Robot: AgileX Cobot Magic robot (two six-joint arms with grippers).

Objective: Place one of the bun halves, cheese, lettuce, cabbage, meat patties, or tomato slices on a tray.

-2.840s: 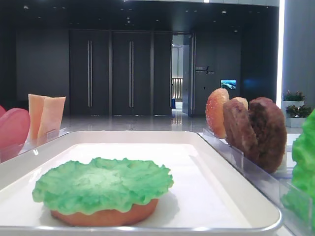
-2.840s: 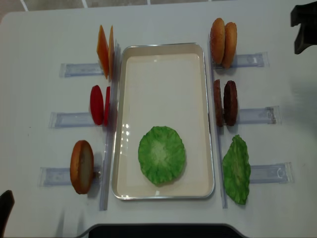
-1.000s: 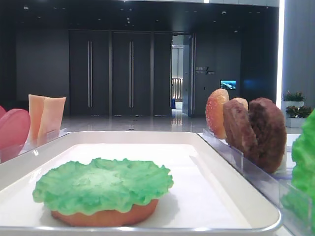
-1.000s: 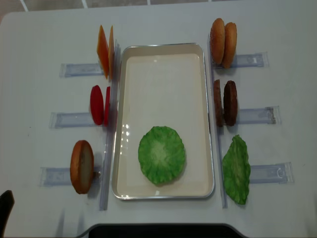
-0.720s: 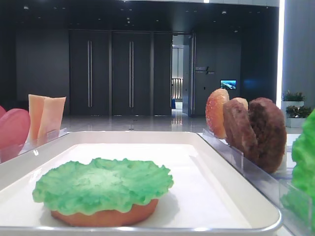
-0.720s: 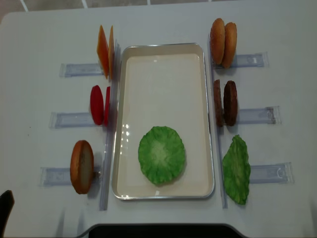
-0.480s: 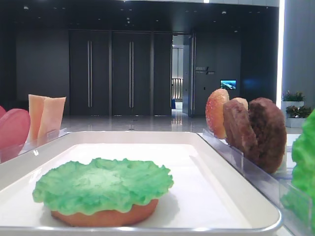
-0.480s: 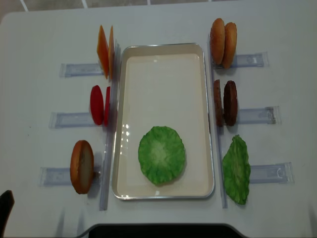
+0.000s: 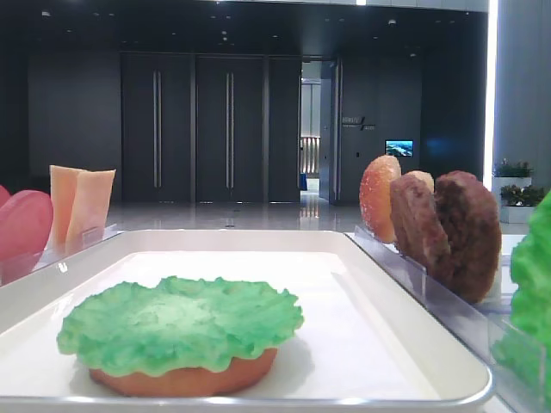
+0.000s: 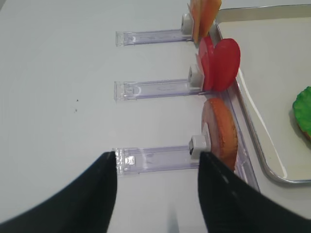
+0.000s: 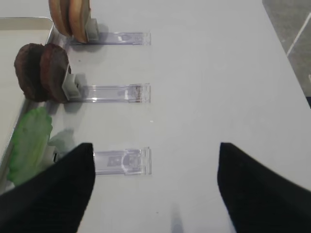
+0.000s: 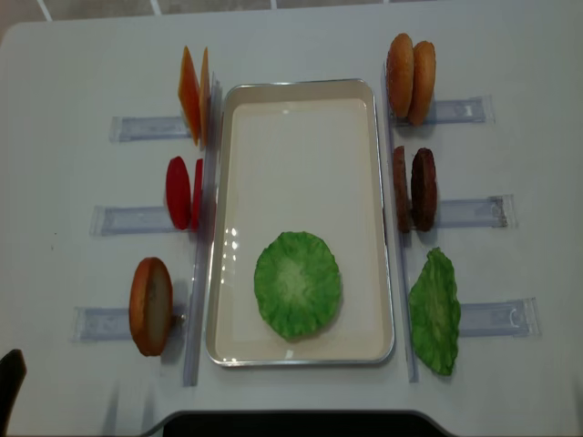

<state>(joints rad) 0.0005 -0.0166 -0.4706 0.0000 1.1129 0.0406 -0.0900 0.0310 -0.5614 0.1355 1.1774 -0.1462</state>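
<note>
Right end effector (image 11: 153,187) hangs wide open and empty over bare table (image 11: 209,87), outboard of the racks; left end effector (image 10: 155,194) also spread, nothing held.

Nearest the right one: the green leaf pile (image 11: 29,143), then the meat patties (image 11: 41,72), then bun halves (image 11: 70,14) furthest.

On the tray (image 12: 301,91), the lettuce (image 12: 298,285) lies draped over a bun half (image 9: 185,379) at the near end.

Risks, as I judge them:
- patties stand on edge, close together, so a grab may drag both or tip one
- the tray rim sits just beside the racks, and a low approach could clip it
- a drop onto the floppy lettuce could skew the stack
- cheese (image 12: 192,94) and tomato slices (image 12: 183,193) are thin and likely to slip
</note>
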